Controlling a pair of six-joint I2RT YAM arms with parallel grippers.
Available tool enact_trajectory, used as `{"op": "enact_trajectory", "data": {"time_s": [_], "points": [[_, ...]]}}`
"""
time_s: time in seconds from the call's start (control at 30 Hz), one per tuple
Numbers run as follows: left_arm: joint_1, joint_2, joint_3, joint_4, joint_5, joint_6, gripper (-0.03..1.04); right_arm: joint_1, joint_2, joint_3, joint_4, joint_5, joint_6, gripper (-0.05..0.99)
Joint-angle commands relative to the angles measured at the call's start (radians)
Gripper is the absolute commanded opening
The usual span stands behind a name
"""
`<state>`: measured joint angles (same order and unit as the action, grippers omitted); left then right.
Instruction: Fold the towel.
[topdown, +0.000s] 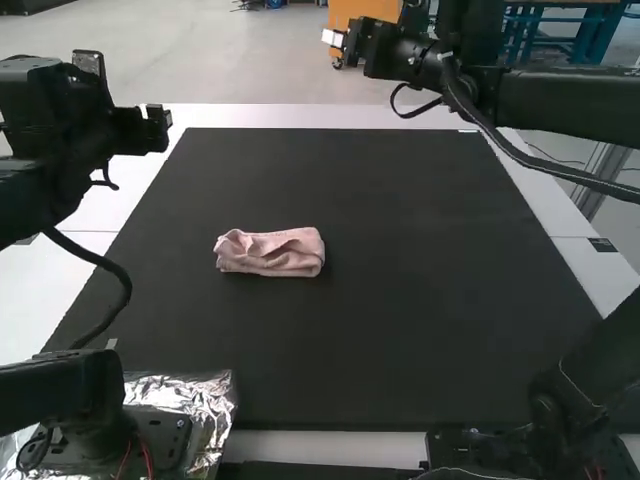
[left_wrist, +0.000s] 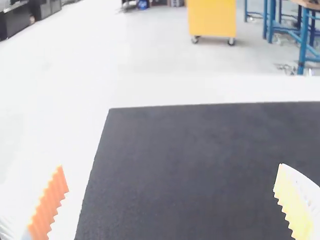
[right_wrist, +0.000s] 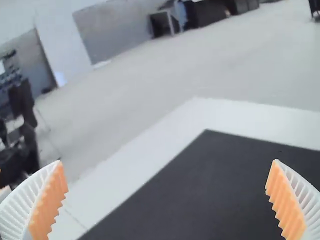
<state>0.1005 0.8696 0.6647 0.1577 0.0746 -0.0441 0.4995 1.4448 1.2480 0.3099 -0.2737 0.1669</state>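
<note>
Starting at the left of the high view, the left gripper (topdown: 157, 128) is hanging raised near the left edge of the black mat (topdown: 420, 340), its ribbed fingers (left_wrist: 48, 205) standing wide apart with nothing between them. Crinkled silver foil (topdown: 213, 395) is lying at the near left, beside the base of the left arm. The pink towel (topdown: 275, 253) is resting on the mat, left of its middle, folded into a compact, narrow bundle lying lengthwise across the view; neither gripper is touching it. Farther right, the right gripper (topdown: 334, 39) is hanging raised toward the far side of the white worktop (topdown: 300, 116), its orange-padded fingers (right_wrist: 50, 200) likewise standing wide apart and empty.
</note>
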Motion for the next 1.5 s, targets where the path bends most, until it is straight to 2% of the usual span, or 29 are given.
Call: {"op": "enact_trajectory", "data": {"time_s": [0.0, 0.07, 0.17, 0.23, 0.37, 0.43, 0.6, 0.67, 0.87, 0.93, 1.0, 1.07, 1.13, 1.17, 1.23, 1.27, 1.3, 1.33, 1.37, 1.4, 1.47], "points": [[-0.025, -0.096, 0.042, -0.001, 0.005, -0.014, 0.97, -0.042, -0.158, -0.048, -0.048, 0.085, -0.033, 0.91], [-0.035, -0.153, 0.044, -0.018, 0.022, -0.014, 0.97, -0.073, -0.268, -0.085, -0.106, 0.094, -0.063, 0.91], [-0.045, -0.236, 0.042, -0.080, 0.025, -0.016, 0.97, -0.176, -0.437, -0.163, -0.181, 0.093, -0.063, 0.91], [-0.045, -0.290, 0.038, -0.121, 0.034, -0.045, 0.97, -0.236, -0.558, -0.222, -0.209, 0.093, -0.064, 0.91], [-0.045, -0.399, 0.023, -0.187, 0.086, -0.059, 0.97, -0.317, -0.814, -0.297, -0.304, 0.093, -0.086, 0.91], [-0.045, -0.463, 0.009, -0.191, 0.091, -0.069, 0.97, -0.351, -0.926, -0.326, -0.367, 0.099, -0.089, 0.91], [-0.045, -0.639, -0.028, -0.187, 0.099, -0.114, 0.97, -0.406, -1.198, -0.375, -0.516, 0.202, -0.152, 0.91], [-0.045, -0.704, -0.047, -0.193, 0.099, -0.115, 0.97, -0.431, -1.276, -0.383, -0.568, 0.232, -0.165, 0.91], [-0.042, -0.863, -0.059, -0.210, 0.083, -0.114, 0.97, -0.470, -1.451, -0.452, -0.615, 0.291, -0.221, 0.91], [-0.039, -0.870, -0.047, -0.225, 0.074, -0.115, 0.97, -0.478, -1.443, -0.469, -0.623, 0.344, -0.210, 0.91], [-0.042, -0.870, -0.024, -0.261, 0.060, -0.131, 0.97, -0.472, -1.443, -0.490, -0.644, 0.366, -0.213, 0.91], [-0.044, -0.870, -0.017, -0.308, 0.062, -0.123, 0.97, -0.475, -1.443, -0.552, -0.604, 0.404, -0.214, 0.91], [-0.039, -0.870, -0.020, -0.369, 0.071, -0.105, 0.97, -0.480, -1.443, -0.616, -0.517, 0.501, -0.204, 0.91], [-0.041, -0.871, -0.027, -0.392, 0.074, -0.099, 0.97, -0.480, -1.443, -0.628, -0.516, 0.482, -0.204, 0.91], [-0.045, -0.870, -0.059, -0.411, 0.073, -0.097, 0.97, -0.478, -1.443, -0.656, -0.551, 0.358, -0.207, 0.91], [-0.041, -0.870, -0.082, -0.414, 0.060, -0.096, 0.97, -0.480, -1.443, -0.677, -0.558, 0.330, -0.207, 0.91], [-0.036, -0.870, -0.111, -0.414, 0.028, -0.094, 0.97, -0.478, -1.443, -0.707, -0.545, 0.330, -0.205, 0.91], [-0.033, -0.870, -0.148, -0.386, -0.041, -0.074, 0.97, -0.480, -1.442, -0.739, -0.503, 0.344, -0.199, 0.91], [-0.030, -0.870, -0.182, -0.310, -0.091, -0.023, 0.97, -0.480, -1.443, -0.771, -0.457, 0.383, -0.168, 0.91], [-0.025, -0.870, -0.214, -0.227, -0.098, 0.018, 0.97, -0.480, -1.443, -0.803, -0.402, 0.419, -0.130, 0.91], [-0.019, -0.870, -0.275, -0.109, -0.098, 0.090, 0.97, -0.478, -1.443, -0.865, -0.223, 0.409, -0.132, 0.91]]}}
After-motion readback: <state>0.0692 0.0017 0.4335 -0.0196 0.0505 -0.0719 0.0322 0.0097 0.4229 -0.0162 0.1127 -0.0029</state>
